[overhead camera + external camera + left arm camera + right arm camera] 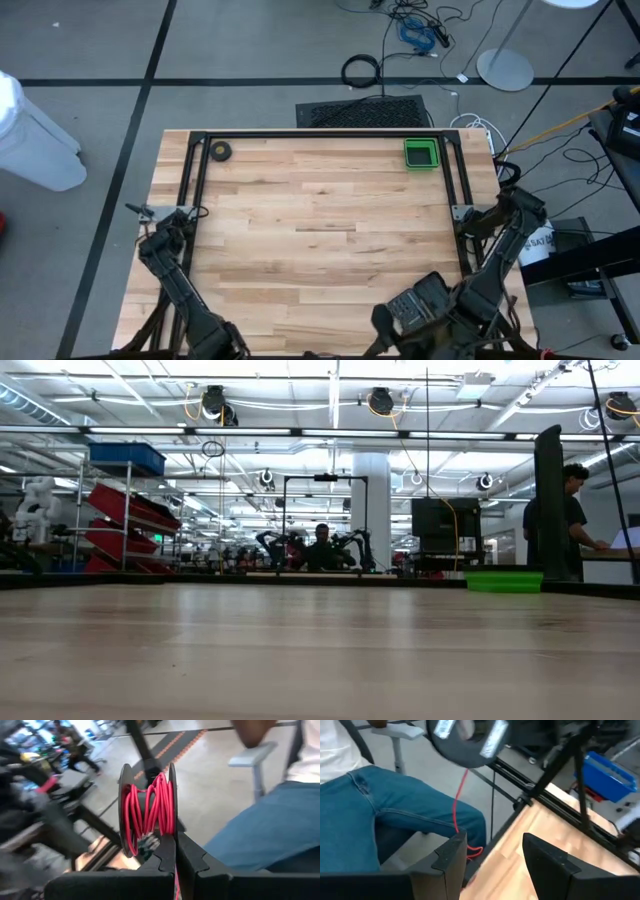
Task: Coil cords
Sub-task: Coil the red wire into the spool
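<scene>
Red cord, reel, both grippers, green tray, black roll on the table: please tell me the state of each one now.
red cord: mostly wound on the reel, one loose strand hanging down
reel: held off the table
left gripper: shut on the reel's rim
right gripper: open, holding nothing
green tray: on the table's far right corner
black roll: lying flat near the far left corner

Left end effector pinches rim of reel (red cord wound on it).

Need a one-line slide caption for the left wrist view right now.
Left gripper shut on the black reel, red cord wound around its core, a seated person's blue jeans beyond.
</scene>
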You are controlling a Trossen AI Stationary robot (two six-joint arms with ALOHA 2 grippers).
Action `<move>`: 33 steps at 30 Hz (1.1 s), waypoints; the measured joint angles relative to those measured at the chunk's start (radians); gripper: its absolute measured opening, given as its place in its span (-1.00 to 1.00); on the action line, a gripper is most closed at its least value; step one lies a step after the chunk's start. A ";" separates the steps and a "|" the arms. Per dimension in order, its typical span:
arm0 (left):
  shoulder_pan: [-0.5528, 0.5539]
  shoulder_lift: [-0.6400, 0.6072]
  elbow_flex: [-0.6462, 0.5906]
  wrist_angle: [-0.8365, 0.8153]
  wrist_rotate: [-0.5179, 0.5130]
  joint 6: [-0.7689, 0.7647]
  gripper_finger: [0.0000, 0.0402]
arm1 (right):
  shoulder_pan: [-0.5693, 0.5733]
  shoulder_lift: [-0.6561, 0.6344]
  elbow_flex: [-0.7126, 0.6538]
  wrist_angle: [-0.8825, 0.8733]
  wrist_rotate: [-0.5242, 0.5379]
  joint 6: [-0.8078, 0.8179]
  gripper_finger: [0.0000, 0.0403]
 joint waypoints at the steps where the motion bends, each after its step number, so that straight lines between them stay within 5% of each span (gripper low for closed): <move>1: -0.005 -0.004 0.000 0.000 -0.027 0.000 -0.99 | -0.005 0.007 0.000 0.011 -0.022 -0.002 -0.10; 9: -0.060 -0.019 0.000 -0.002 -0.291 0.064 -0.99 | -0.072 0.108 0.000 0.117 -0.070 -0.068 -0.10; 12: -0.077 -0.028 0.000 -0.007 -0.366 0.088 -0.99 | -0.079 0.161 0.000 0.128 0.047 -0.057 -0.10; 16: -0.084 -0.052 0.001 -0.007 -0.404 0.051 -0.99 | -0.076 0.237 0.000 0.202 0.193 -0.091 -0.10; 28: -0.084 -0.050 0.001 -0.081 -0.488 -0.009 -0.99 | -0.057 0.246 -0.001 0.268 0.248 -0.099 -0.38; 33: -0.084 -0.050 0.001 -0.079 -0.490 -0.009 -0.99 | -0.022 0.219 -0.001 0.206 0.364 -0.049 -0.40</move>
